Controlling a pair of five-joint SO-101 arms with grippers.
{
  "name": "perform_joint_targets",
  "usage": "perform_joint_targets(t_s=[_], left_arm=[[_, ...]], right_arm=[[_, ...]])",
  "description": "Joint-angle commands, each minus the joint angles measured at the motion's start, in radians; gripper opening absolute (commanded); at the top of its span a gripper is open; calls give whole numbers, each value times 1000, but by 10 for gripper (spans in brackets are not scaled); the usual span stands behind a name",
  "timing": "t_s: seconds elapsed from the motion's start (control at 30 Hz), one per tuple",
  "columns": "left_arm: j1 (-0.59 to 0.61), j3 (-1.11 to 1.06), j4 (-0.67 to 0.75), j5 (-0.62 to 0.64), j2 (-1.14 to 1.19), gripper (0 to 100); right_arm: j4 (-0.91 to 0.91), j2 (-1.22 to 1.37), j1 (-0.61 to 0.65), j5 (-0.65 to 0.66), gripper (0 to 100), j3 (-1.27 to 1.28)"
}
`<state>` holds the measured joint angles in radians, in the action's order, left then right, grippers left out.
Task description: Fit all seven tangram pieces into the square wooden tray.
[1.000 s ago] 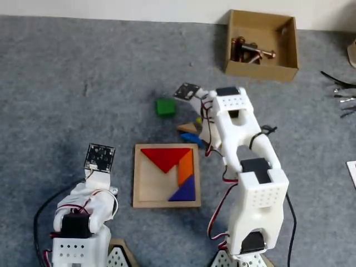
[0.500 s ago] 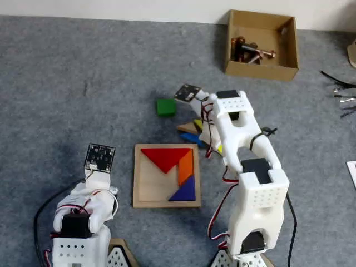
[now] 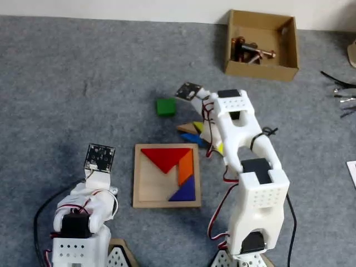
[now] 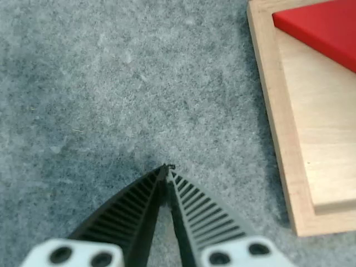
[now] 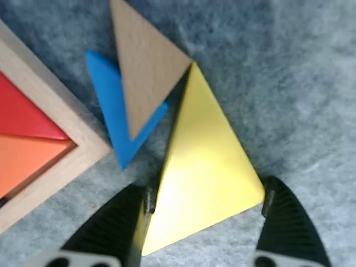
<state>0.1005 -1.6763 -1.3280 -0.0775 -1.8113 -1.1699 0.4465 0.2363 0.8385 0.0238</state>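
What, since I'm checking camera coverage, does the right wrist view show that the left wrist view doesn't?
Right wrist, not left: a yellow triangle between the open fingers of the right gripper, a blue piece under a plain wooden triangle, an orange piece in the tray. Left wrist, not right: the shut fingers of the left gripper over carpet. Both: the tray's rim, the red triangle, grey carpet.

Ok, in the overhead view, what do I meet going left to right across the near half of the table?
left arm → wooden tray → right arm
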Motion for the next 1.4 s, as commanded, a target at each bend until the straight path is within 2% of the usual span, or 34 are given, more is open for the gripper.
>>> perform_joint_targets(t_s=[0.0,0.13,0.43,0.57,0.8,0.97,1.17,1.37], left_arm=[[-13,-19,-5,-3,-7,5],[-13,-19,-5,-3,-7,5],[-13,-19,-5,-3,-7,5],[-13,-19,-5,-3,-7,5],[-13,-19,-5,-3,-7,5],[-13,-19,-5,-3,-7,5],[-13,-19,-5,-3,-7,5],[-13,-19,-5,-3,-7,5]], right_arm=[[4,-22,-19,-61,152,10],[5,-22,-25,-81,111,8],[1,-24,-27,-83,95,8],[-70,-24,-27,-84,8,-61],[-249,-22,-36,-86,5,-214],[-337,-22,-53,-187,5,-344],[-510,-24,-51,-209,5,-501],[-591,-27,-30,-367,5,-624]])
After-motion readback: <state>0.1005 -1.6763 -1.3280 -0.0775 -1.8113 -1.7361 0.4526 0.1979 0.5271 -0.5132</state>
